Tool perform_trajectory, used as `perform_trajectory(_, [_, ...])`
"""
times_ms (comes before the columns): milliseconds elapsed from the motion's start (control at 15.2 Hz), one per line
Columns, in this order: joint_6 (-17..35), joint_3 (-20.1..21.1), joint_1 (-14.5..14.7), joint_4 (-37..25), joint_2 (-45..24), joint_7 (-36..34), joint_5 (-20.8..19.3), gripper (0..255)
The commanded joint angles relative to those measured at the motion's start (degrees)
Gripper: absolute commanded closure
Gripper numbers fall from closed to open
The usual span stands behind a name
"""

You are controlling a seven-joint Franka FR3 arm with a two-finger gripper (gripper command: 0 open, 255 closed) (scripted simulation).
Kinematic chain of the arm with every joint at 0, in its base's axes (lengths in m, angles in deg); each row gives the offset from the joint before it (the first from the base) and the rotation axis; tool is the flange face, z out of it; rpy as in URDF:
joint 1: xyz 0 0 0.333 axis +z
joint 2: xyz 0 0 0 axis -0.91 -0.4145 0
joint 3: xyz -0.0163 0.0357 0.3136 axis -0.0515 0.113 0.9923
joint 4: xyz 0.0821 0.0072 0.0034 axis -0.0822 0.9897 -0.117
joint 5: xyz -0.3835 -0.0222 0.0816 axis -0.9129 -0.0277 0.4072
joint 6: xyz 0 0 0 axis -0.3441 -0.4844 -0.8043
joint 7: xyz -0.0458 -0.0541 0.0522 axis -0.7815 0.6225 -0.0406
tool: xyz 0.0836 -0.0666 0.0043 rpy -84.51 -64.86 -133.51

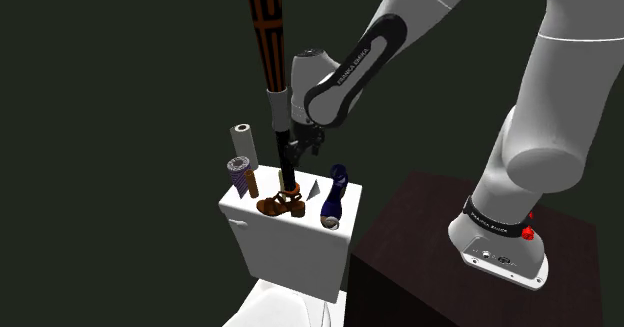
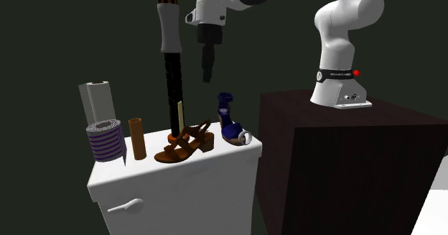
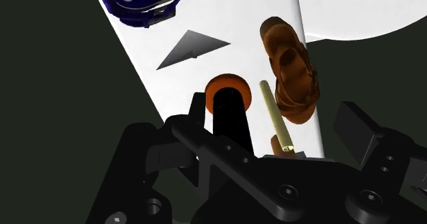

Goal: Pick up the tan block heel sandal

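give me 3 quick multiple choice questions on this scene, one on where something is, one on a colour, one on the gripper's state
1. Where does the brown sandal stand?
A) on the white tank lid
B) on a chair
C) in a basket

2. What colour is the other shoe on the lid?
A) red
B) blue
C) green

3. How is the gripper?
A) jaws shut on the sandal
B) jaws apart, above the lid, holding nothing
C) jaws shut on the other shoe

Answers:
1 A: the second exterior view shows the sandal's sole resting on the lid.
2 B: it is drawn dark blue in the shoulder view and the second exterior view.
3 B: the wrist view shows the jaws apart, with the sandal lying below them, untouched.
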Motion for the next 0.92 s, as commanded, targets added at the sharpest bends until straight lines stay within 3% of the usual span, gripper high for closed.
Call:
perform_trajectory(0, [2.5, 0.2, 0.6, -2.1, -4.4, -0.9, -0.6, 0])
perform_trajectory(528, [8.5, 0.0, 4.1, -14.4, -22.2, -4.2, -3.0, 0])
perform_trajectory(858, [10.9, -0.6, 4.7, -16.0, -26.1, -4.5, -3.5, 0])
